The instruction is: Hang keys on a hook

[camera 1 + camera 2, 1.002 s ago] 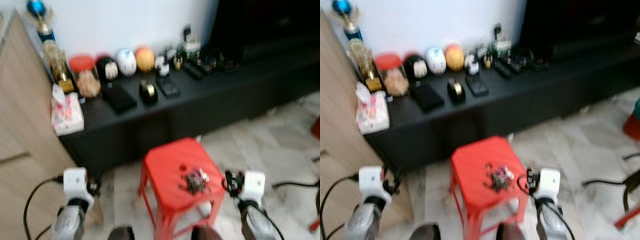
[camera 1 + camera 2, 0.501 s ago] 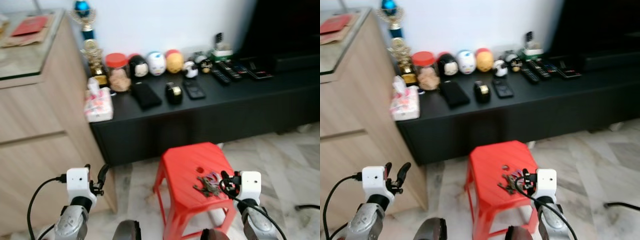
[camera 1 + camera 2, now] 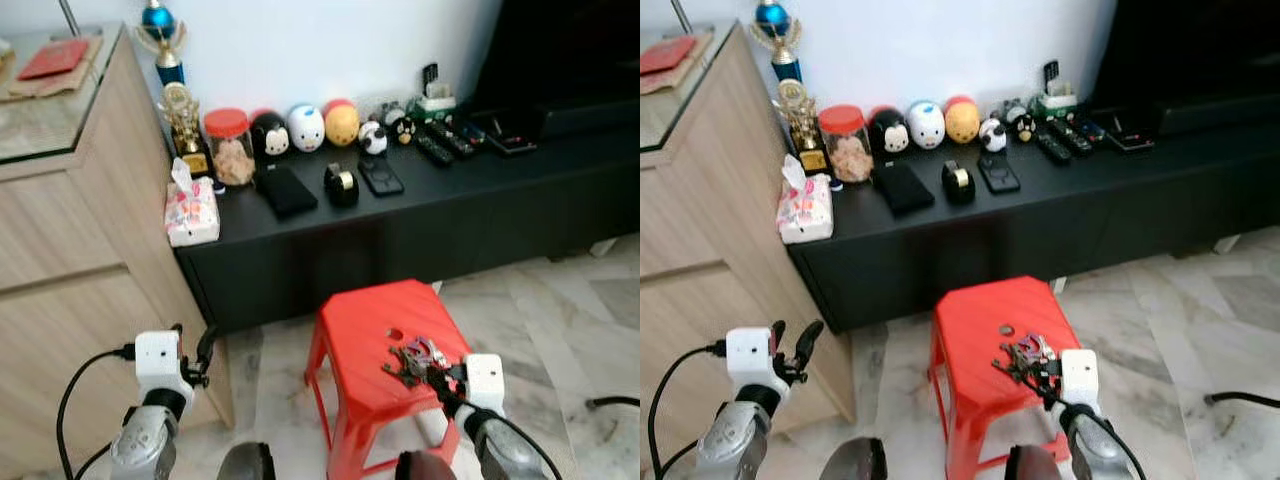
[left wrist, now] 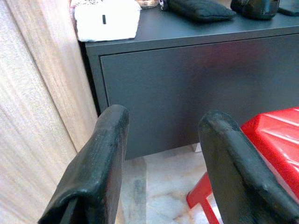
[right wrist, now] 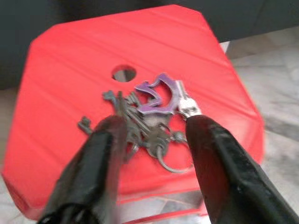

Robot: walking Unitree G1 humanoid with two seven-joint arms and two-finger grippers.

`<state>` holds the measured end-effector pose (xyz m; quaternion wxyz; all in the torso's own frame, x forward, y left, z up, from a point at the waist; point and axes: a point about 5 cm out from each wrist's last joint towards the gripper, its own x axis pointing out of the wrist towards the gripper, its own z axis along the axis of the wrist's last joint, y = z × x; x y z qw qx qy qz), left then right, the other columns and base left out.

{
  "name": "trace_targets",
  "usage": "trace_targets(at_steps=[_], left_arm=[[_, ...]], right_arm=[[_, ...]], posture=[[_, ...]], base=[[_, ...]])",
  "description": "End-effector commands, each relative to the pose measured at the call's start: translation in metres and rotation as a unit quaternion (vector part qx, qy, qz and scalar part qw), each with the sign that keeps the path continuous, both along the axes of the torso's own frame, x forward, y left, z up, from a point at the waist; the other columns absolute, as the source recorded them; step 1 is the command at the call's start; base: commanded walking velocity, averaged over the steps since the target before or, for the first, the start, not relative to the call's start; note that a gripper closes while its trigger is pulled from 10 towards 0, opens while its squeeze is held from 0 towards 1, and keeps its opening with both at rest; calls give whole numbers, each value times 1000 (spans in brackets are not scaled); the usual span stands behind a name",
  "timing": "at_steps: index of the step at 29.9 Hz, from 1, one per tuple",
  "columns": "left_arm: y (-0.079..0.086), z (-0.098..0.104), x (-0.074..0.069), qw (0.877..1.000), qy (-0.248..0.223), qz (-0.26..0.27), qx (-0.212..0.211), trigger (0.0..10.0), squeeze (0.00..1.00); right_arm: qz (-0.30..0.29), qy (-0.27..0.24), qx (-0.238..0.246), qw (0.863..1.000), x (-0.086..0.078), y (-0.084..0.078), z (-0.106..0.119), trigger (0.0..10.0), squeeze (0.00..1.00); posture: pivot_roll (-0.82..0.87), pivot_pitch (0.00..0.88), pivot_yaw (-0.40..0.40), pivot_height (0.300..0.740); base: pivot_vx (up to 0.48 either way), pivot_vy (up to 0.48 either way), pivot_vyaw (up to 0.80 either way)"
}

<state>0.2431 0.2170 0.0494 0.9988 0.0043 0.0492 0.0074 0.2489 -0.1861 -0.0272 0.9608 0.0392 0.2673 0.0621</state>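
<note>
A bunch of keys [image 3: 413, 357] with a purple clip lies on the red plastic stool [image 3: 362, 322], toward its right front corner. My right gripper [image 5: 156, 125] is open just over the stool's front edge. Its two black fingers [image 5: 106, 144] stand either side of the keys [image 5: 148, 116], close above them; I cannot tell whether they touch. In the left eye view the right gripper [image 3: 446, 377] sits right beside the bunch. My left gripper [image 3: 196, 352] is open and holds nothing, low by the corner of the wooden cabinet [image 3: 70, 250].
Behind the stool runs a low black cabinet [image 3: 420, 215] carrying a tissue pack [image 3: 192, 212], a jar [image 3: 228, 146], round toys, a tape dispenser [image 3: 341, 186] and remote controls. A trophy [image 3: 172, 90] stands by the wall. A black cable [image 3: 615, 402] lies on the marble floor at right.
The view has swung and steadied, so the whole scene has shifted. My right gripper has come down and closer to the keys. The left arm holds its pose.
</note>
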Motion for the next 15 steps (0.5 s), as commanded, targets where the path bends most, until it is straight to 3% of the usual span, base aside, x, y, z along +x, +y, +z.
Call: trace_targets(at_steps=[1, 8, 9, 10, 11, 15], left_arm=[[1, 2, 3, 1000, -5, 1, 3, 10000, 0], [-2, 7, 0, 1000, -15, 4, 7, 10000, 0], [-3, 7, 0, 1000, -16, 4, 6, 10000, 0], [-4, 7, -1, 1000, -16, 4, 5, 10000, 0], [-6, 7, -2, 1000, -16, 4, 4, 10000, 0], [-9, 7, -7, 1000, -16, 4, 2, 10000, 0]], right_arm=[[5, 14, 19, 1000, 3, 6, -2, 10000, 1000], [-3, 53, 80, 995, 7, 17, -6, 10000, 1000], [-2, 59, 87, 995, 7, 18, -7, 10000, 910], [1, 65, 95, 993, 6, 19, -7, 10000, 537], [8, 71, 95, 993, 6, 20, -8, 10000, 0], [24, 79, 79, 993, 3, 19, -11, 10000, 0]], posture=[[-45, 0, -18, 622], [-37, 0, -32, 622], [-36, 3, -34, 622], [-35, 6, -36, 622], [-33, 13, -42, 622], [-33, 31, -51, 622]], base=[[0, 0, 0], [0, 0, 0], [0, 0, 0], [0, 0, 0], [0, 0, 0], [0, 0, 0]])
